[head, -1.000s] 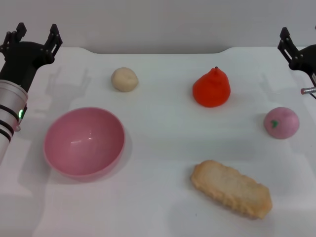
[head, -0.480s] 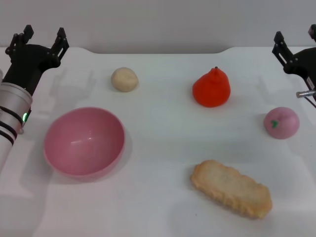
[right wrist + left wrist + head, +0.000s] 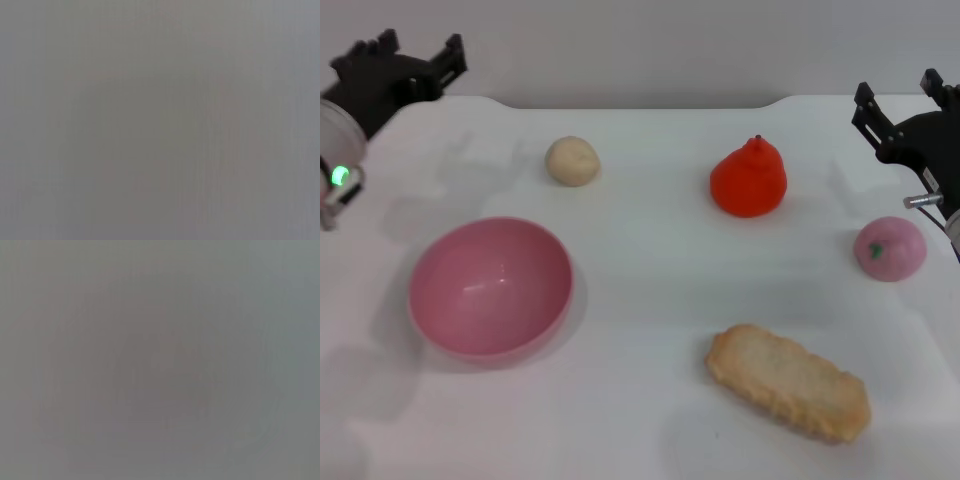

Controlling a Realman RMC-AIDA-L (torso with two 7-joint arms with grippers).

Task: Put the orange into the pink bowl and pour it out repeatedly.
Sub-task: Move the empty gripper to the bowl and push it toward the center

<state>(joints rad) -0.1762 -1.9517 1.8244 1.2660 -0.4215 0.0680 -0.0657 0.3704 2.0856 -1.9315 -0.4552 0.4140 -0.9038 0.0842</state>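
Head view: the orange (image 3: pixel 749 179) stands upright just right of centre in the far part of the white bench (image 3: pixel 640 400), well apart from the pink bowl (image 3: pixel 490 288) near the left edge. The left gripper (image 3: pixel 417 55) hovers at the far left corner, the right gripper (image 3: pixel 899 100) at the far right edge, both spread open and empty. Both wrist views show only plain grey.

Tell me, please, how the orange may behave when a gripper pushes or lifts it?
The orange sits on its broad base with the pointed top up, so it probably stands steady, though a push near the top could tip it. Its rounded sides might then let it roll. The tapering, smooth-looking skin may slip from jaws that close high up.
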